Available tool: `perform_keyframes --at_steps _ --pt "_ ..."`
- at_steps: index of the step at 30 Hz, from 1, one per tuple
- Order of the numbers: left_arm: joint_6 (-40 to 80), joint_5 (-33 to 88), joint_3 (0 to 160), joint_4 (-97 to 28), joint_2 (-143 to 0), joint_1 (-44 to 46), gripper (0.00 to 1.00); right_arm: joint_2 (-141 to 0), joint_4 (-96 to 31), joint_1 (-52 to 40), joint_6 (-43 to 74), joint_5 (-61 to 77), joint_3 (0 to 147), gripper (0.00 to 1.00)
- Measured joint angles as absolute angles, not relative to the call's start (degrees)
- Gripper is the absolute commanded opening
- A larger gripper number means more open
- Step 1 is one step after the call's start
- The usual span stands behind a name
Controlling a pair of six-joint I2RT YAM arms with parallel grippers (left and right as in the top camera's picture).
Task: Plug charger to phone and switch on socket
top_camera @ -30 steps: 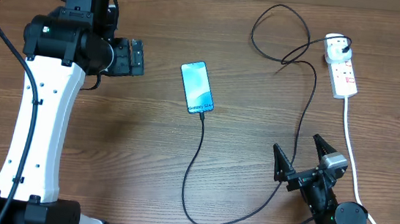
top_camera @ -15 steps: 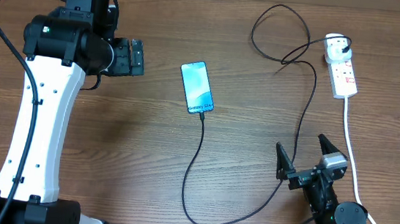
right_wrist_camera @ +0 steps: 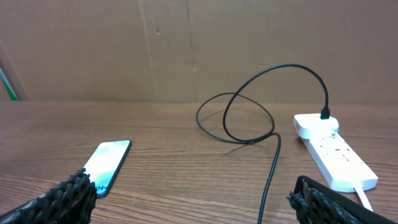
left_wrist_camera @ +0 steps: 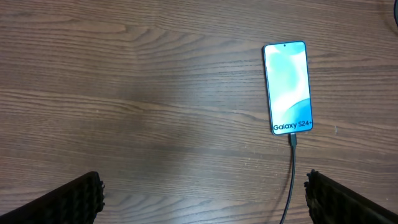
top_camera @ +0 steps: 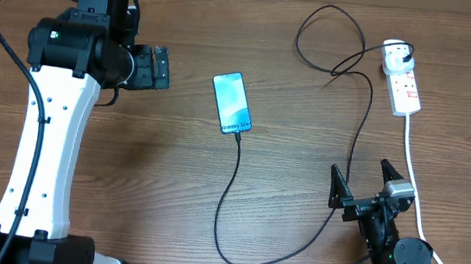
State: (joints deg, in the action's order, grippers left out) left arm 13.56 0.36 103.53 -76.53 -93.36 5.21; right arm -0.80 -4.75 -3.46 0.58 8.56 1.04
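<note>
1. The phone (top_camera: 232, 103) lay flat mid-surface (top_camera: 152, 185), screen lit. The charger (left_wrist_camera: 293, 168) ran straight into its bottom edge, so by the look of it the plugging-in was done.
2. The charger's far end sat in the white plug (top_camera: 396, 52), pushed into the top of the socket (top_camera: 405, 89) at the far right.
3. The left end effector (top_camera: 164, 67) hovered left of the phone, jaws spread wide, nothing in them.
4. The right end effector (top_camera: 358, 168) was well above the table at the near right, also released and empty, with the charger passing near it.
5. That left the socket switch as the step in hand (its position was too small to read).
6. The next move likely called for the right arm to reach forward to the socket and give the switch a firm fingertip press without snagging the charger.
7. Containers: none in view, nothing to report inside anything.
</note>
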Motion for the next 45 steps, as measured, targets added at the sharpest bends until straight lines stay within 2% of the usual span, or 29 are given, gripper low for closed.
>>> perform_keyframes --at_steps 45 --pt "13.56 0.36 103.53 -76.53 -93.36 5.21 1.0 -0.84 -4.8 -3.46 -1.65 8.49 1.04 1.0"
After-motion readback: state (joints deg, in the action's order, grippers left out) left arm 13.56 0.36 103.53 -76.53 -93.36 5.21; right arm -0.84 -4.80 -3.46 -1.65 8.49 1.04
